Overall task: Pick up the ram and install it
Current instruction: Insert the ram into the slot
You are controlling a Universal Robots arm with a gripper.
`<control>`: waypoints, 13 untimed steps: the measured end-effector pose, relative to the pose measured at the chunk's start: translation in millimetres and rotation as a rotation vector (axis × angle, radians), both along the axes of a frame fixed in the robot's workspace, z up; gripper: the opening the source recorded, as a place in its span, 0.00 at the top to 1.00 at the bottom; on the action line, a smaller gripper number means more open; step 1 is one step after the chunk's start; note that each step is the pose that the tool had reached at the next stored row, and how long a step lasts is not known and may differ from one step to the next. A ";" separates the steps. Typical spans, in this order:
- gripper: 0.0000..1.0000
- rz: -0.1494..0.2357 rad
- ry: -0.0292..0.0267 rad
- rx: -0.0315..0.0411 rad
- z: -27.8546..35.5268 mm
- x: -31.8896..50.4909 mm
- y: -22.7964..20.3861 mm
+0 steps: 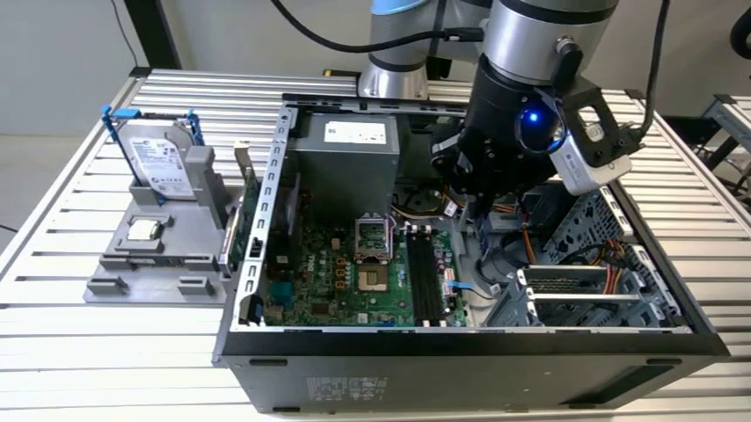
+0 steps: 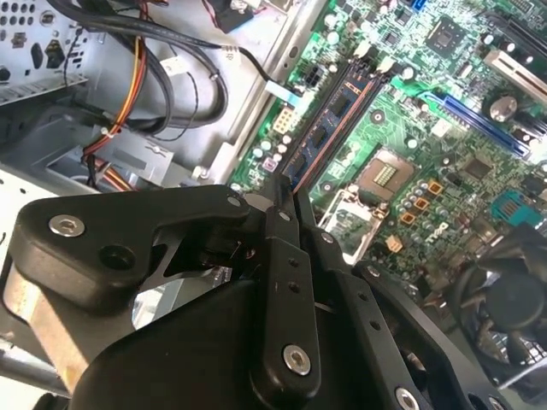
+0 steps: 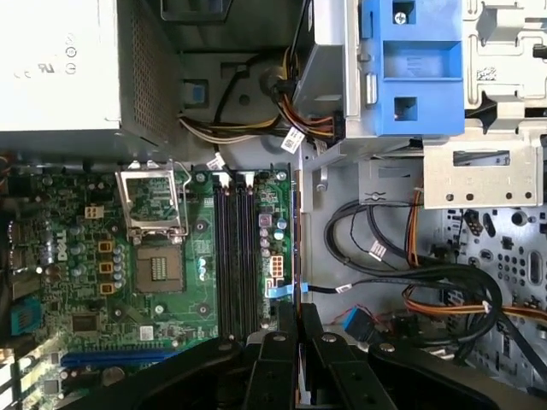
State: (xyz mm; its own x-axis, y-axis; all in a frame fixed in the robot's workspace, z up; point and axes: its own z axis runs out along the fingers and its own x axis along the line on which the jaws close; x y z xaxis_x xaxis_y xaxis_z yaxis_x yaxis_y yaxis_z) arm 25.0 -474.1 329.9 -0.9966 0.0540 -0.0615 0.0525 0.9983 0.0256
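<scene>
Overhead, the arm (image 1: 540, 53) drops steeply from the far side of the table (image 1: 70, 369) into the open computer case (image 1: 470, 352), its wrist turned down toward the motherboard (image 1: 340, 281). The gripper (image 1: 473, 207) hangs inside the case, above the far end of the black memory slots (image 1: 425, 277). In both wrist views the fingers (image 2: 282, 256) are pressed together on the ram (image 2: 329, 124), which reaches out from them toward the board (edge-on in the first wrist view, it reads as a slim dark bar just beside the slots). The bare processor socket (image 3: 154, 265) lies near the slots, with the grey power supply (image 1: 346, 158) beyond it. The case stands on a table of silver slats. At the exterior view's left, a grey holder (image 1: 153, 255) carries an upright hard drive (image 1: 158, 163) and a small square processor chip (image 1: 143, 230) lying flat.
</scene>
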 end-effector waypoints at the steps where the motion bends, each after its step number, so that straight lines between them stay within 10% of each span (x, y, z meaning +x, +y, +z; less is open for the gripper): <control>1: 1.00 0.003 -0.0001 -0.0002 -1.8 0.0 0.0; 13: 1.00 0.019 -0.0001 -0.0036 -16.7 0.0 0.0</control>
State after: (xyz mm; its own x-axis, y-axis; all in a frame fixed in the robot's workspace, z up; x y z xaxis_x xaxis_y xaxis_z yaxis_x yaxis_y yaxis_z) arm 25.0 -474.1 313.3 -0.9975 0.0351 -0.0617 0.0338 0.9992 0.0220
